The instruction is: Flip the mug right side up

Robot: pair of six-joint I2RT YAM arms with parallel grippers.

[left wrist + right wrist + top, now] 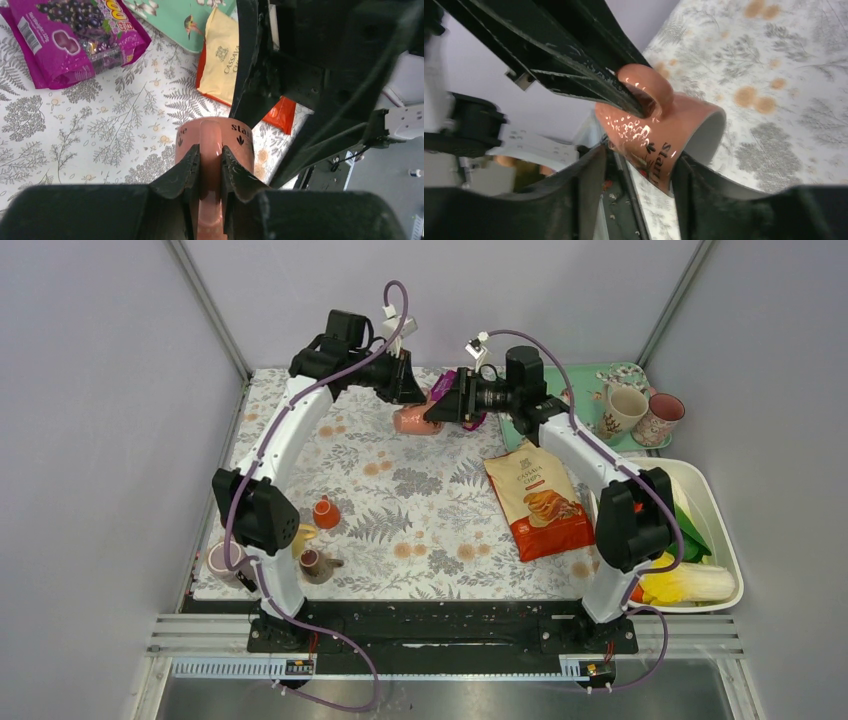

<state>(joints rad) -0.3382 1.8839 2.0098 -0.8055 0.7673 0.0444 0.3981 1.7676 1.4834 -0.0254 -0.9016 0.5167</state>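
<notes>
Now L pincer (210, 151) clamps mug (212, 131) handle; R pincer (638, 160) straddles body, grip unclear.

Plain pale grey walls (90, 390) close the frame at left, right and top, joined by slim metal corner posts (212, 312). A white, leaf-patterned surface (420, 520) fills the centre under soft, even light. Grey floor (450, 698) runs along the bottom edge.

Top overhead, far; wrist views close, sharing mug (212, 137).

Floral counter (420, 530), salmon mug (410, 421) beyond-left of orange snack bag (540, 502), left gripper (413, 400) and right gripper (438, 412) meeting at it.
</notes>
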